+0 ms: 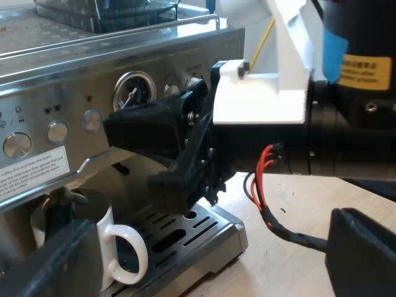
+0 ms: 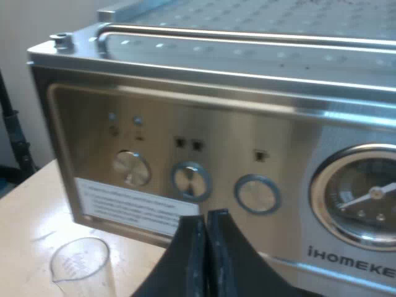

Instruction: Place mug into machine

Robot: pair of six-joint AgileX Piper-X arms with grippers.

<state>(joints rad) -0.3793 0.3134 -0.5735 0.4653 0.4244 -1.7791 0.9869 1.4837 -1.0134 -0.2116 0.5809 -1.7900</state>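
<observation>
Wooden table (image 2: pixel 31 204) carrying the machine (image 2: pixel 247 124). The mug (image 1: pixel 114 244) (white, handle turned outward) stands on the tray (image 1: pixel 204 238), at the tray's inner edge under the control panel. The left gripper (image 1: pixel 207 253) has its fingers spread wide; one finger (image 1: pixel 59 257) is just in front of the mug, and contact cannot be told. The right gripper (image 2: pixel 207 232), fingers pressed together and empty, hangs before the buttons above the mug. A glass (image 2: pixel 83 266) stands by the machine's corner.

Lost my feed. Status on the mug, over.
Left claw open beside the mug. Right claw shut, facing the machine. Mug upright on the drip tray. Measuring glass on the table, apart.
</observation>
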